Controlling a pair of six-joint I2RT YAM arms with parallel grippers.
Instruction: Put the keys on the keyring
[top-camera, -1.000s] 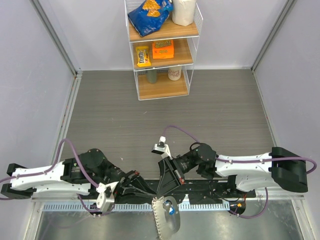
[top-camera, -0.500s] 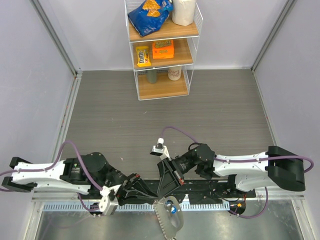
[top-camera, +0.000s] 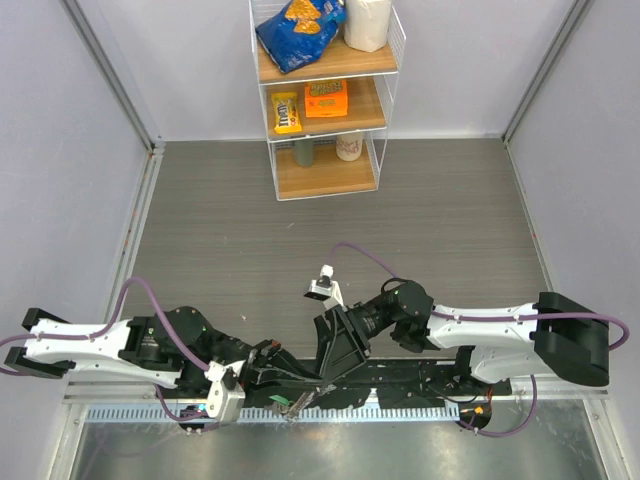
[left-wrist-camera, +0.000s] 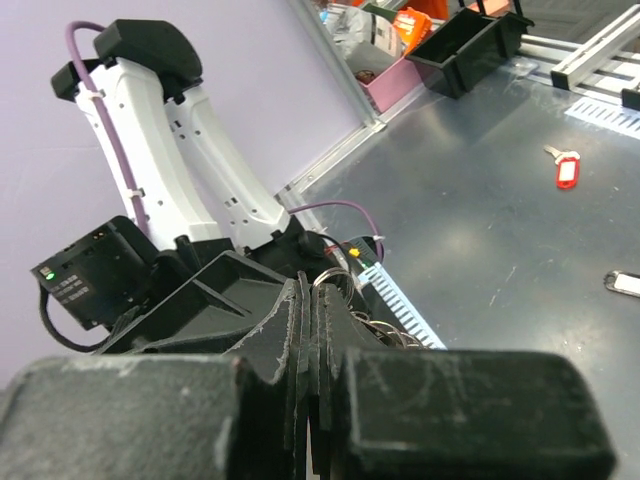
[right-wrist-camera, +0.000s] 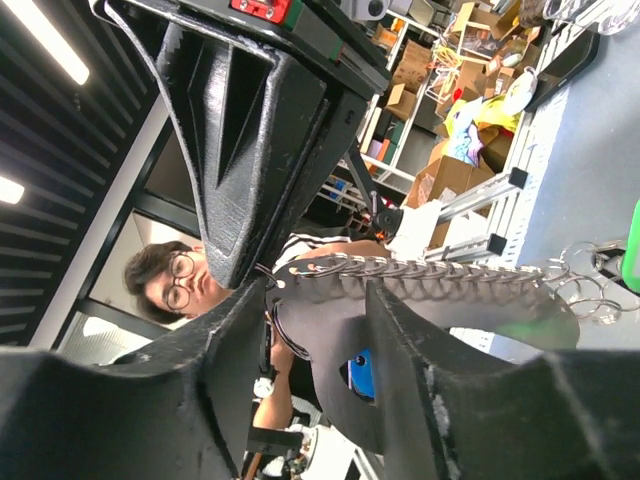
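Keyring (right-wrist-camera: 480, 305), perhaps between left jaws.

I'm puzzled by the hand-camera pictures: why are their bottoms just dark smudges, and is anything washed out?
Left wrist: left gripper too close, dark and unfocused; glare whitens the metal surface top right. Right wrist: right gripper blurs likewise; ceiling lights blown out. Top external: sharp, evenly lit.

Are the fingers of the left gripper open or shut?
Shut: in the left wrist view both fingers lie pressed together, only a thin slit between them. What they pinch is perhaps the keyring.
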